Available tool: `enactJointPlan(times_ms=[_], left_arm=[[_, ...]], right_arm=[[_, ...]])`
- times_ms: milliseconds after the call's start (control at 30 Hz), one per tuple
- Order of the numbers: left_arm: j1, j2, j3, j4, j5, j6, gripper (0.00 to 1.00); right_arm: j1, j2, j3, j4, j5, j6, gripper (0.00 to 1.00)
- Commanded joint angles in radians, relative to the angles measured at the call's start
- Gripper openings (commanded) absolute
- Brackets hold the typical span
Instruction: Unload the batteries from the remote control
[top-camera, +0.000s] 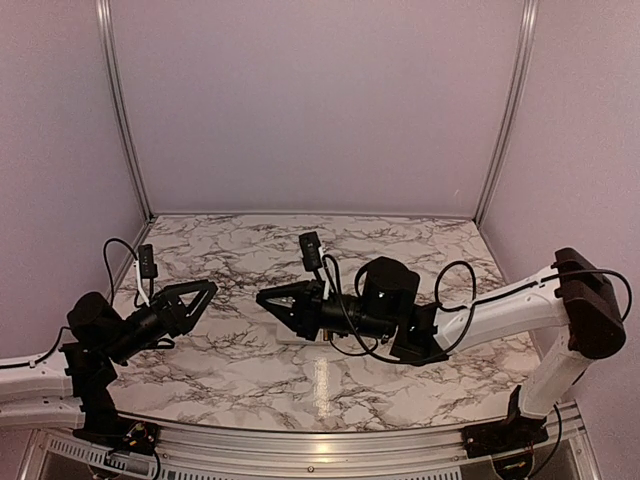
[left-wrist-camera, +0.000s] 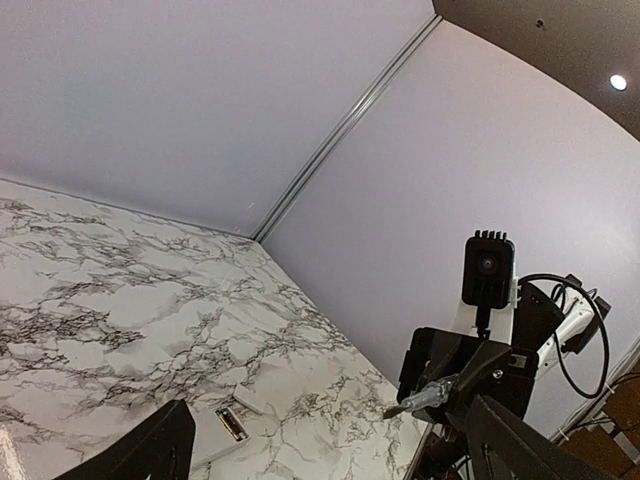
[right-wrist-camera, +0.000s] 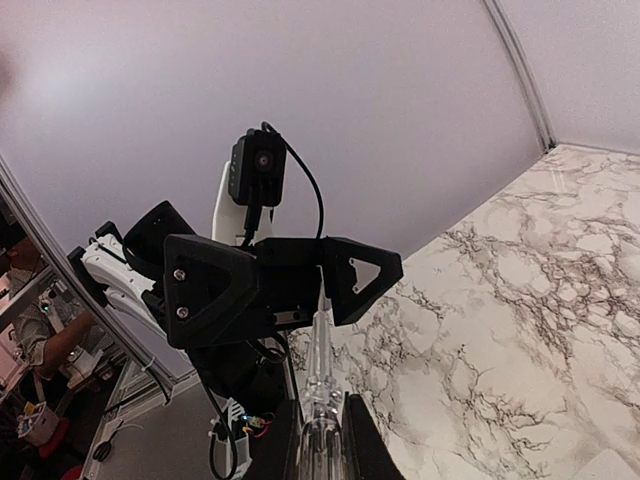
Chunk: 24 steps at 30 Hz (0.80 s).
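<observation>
Left gripper (top-camera: 200, 308) was spread wide; right gripper (top-camera: 265, 298) was clamped on rod (right-wrist-camera: 320, 400); unpinned remote (top-camera: 287, 337) could be skidded by prying.

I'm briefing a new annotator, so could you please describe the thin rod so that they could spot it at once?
Over the marble table, follow the right arm to the right end effector near the middle. Clamped in it is the thin pale rod. Unlike the flat white remote control lying on the table by it, it is slim, long and translucent.
</observation>
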Motion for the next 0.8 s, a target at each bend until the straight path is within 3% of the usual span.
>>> enactJointPlan(times_ms=[0,233,633,767], left_arm=[[0.001,-0.022,0.055,-0.193,-0.144,0.036,0.99],[0.000,0.109,0.139,-0.339,-0.250,0.041,0.99],[0.001,0.385,0.256,-0.373,-0.192,0.040,0.99],[0.000,0.450,0.284,-0.378,-0.161,0.041,0.98]], right_arm=[[-0.007,-0.063,-0.003,-0.161,0.120,-0.048,0.00],[-0.009,-0.166,-0.017,-0.446,0.294,-0.086,0.00],[-0.077,-0.300,0.003,-0.893,0.410,-0.088,0.00],[-0.122,-0.309,0.007,-0.973,0.366,-0.053,0.00]])
